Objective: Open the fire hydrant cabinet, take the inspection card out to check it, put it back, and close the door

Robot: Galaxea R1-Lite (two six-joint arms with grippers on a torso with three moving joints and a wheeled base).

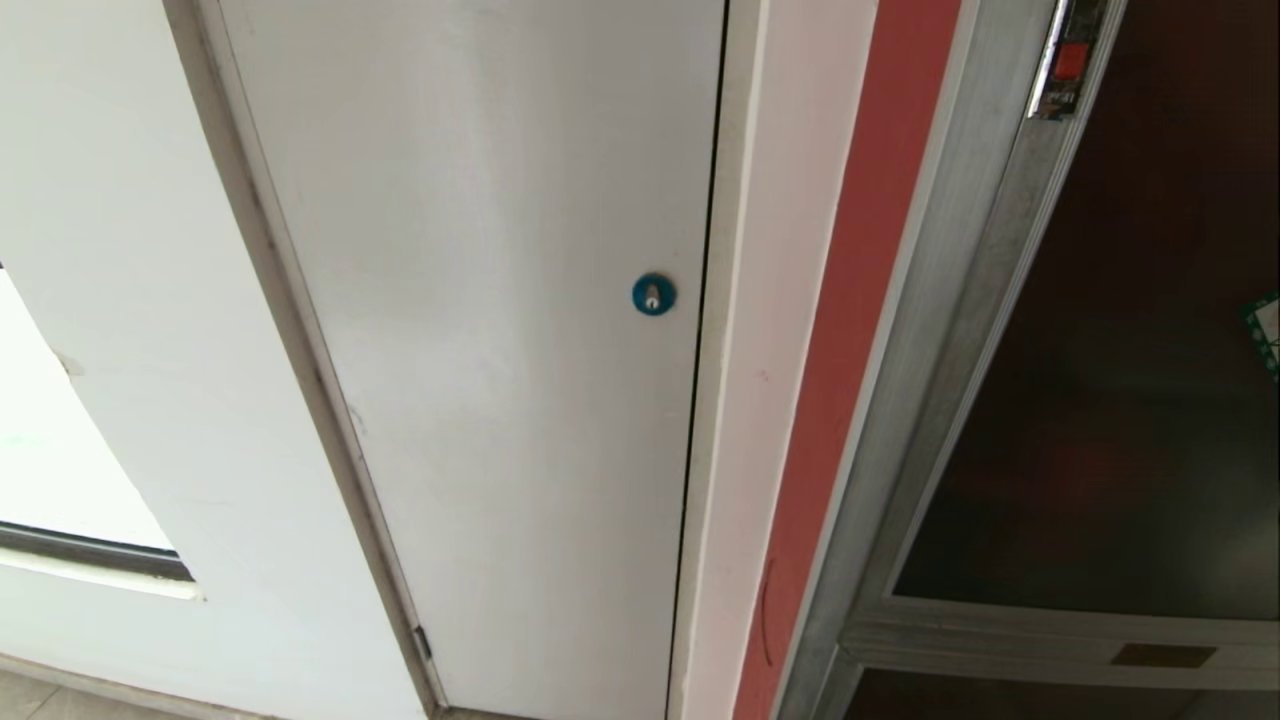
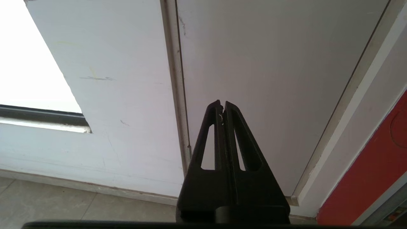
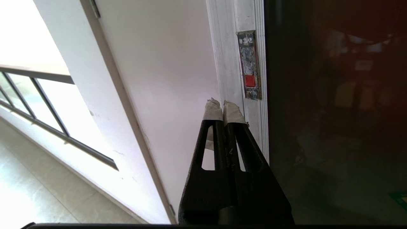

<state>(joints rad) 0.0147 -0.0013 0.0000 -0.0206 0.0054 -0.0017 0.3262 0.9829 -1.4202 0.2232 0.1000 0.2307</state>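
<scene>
The fire hydrant cabinet (image 1: 930, 300), silver-framed, stands at the right of the head view. Its door (image 1: 1130, 380), a dark tinted glass panel, is closed, with a small red latch (image 1: 1070, 60) in the frame's upper part and a green-edged sticker (image 1: 1268, 330) at the right edge. In the right wrist view my right gripper (image 3: 223, 102) is shut and empty, its taped fingertips a little short of the red latch (image 3: 250, 81) on the door (image 3: 334, 127). My left gripper (image 2: 222, 103) is shut and empty, parked low before the white door. The inspection card is hidden. Neither arm shows in the head view.
A plain white door (image 1: 500, 350) with a round blue lock (image 1: 653, 294) fills the middle of the head view. A red strip (image 1: 860, 330) runs between it and the cabinet. A window with railings (image 3: 47, 105) lies to the left, tiled floor (image 2: 63, 203) below.
</scene>
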